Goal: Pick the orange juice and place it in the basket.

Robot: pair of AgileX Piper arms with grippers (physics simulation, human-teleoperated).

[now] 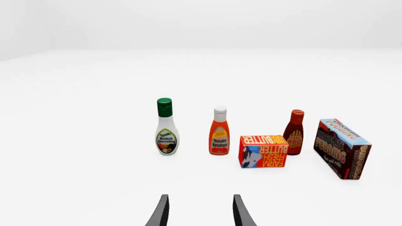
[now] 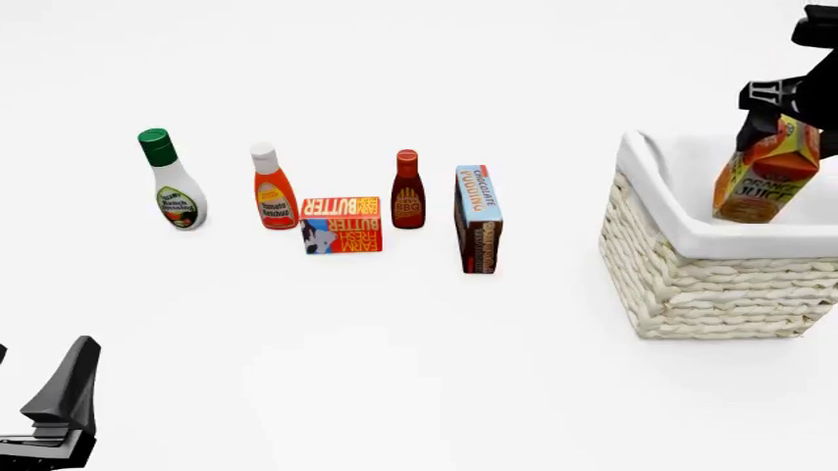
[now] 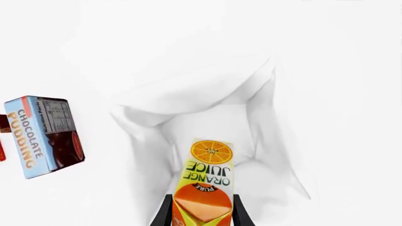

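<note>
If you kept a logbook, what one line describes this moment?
right tool: shut on orange juice, over basket | left tool: open, idle | carton: not yet released

Front camera looks down across the counter [image 2: 392, 373]. Left wrist camera faces the groceries low; right wrist camera looks down closely. All share the pudding box [image 2: 478, 218].
</note>
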